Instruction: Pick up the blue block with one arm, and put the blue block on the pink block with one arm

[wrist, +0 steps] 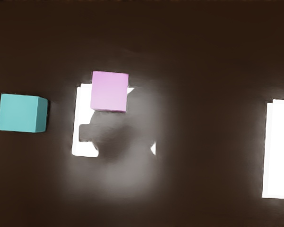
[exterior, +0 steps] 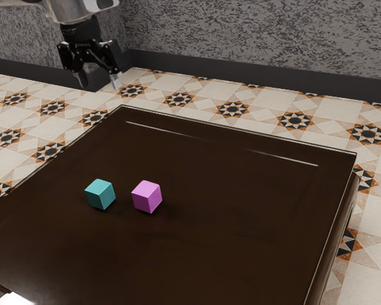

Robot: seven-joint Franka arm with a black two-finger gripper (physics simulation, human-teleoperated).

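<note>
The gripper (exterior: 100, 77) hangs high up, toward the exterior view's left. It is over the dark brown tabletop (exterior: 241, 210). Its jaws are apart and there is nothing between them. It is well apart from both blocks.

The blue block (exterior: 100, 194) sits flat on the tabletop, on the near part, toward the exterior view's left. It looks more blue-green than blue. The pink block (exterior: 146, 196) sits on the tabletop too, just beside the blue one, on the exterior view's right of it. There is a small gap between them and they do not touch. Neither block is on top of the other.

Behind the floor stands a rough grey wall (exterior: 254, 32).

From the hand's camera, looking down, the blue block (wrist: 22, 112) and the pink block (wrist: 109, 91) show side by side on the shiny tabletop (wrist: 203, 56). A bright white patch of light (wrist: 279, 149) shines on the tabletop, well apart from the blocks. Another one lies right by the pink block, with a dark shadow across it.
</note>
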